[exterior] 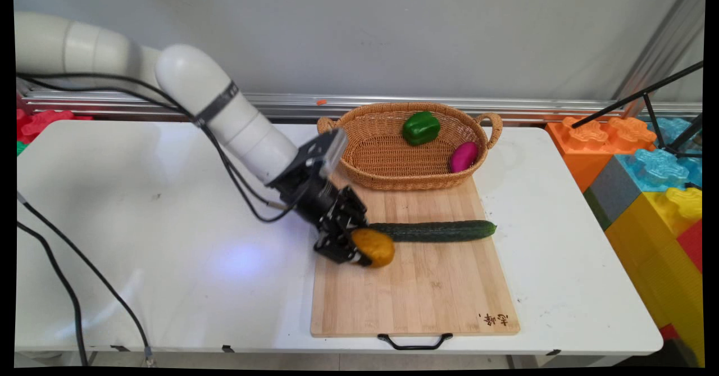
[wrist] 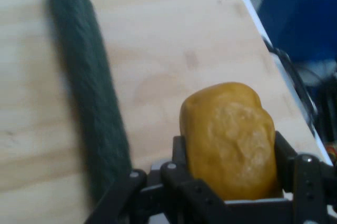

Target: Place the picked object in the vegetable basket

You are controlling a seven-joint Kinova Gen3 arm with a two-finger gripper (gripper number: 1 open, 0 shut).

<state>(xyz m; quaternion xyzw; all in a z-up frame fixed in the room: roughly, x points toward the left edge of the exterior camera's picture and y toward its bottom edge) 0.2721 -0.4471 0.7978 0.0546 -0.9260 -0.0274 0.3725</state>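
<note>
Potato [wrist: 230,139] sits clamped between the hand's [exterior: 365,249] fingers, low over the cutting board [exterior: 427,297], just beside the cucumber [exterior: 435,230]; wicker basket [exterior: 387,165] lies beyond the board.

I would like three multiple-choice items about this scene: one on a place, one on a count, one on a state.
1. Where does the cucumber lie?
A. in the wicker basket
B. on the wooden cutting board
C. on the bare table

2. How many things lie in the wicker basket?
A. one
B. two
C. four

3. How is the gripper?
A. open above the basket
B. shut on the cucumber
C. shut on the yellow-brown potato

Answers: 1 B, the cucumber rests across the board. 2 B, only a green bell pepper and a magenta egg-shaped object are inside. 3 C, the hand view shows the fingers against both sides of the potato.
</note>
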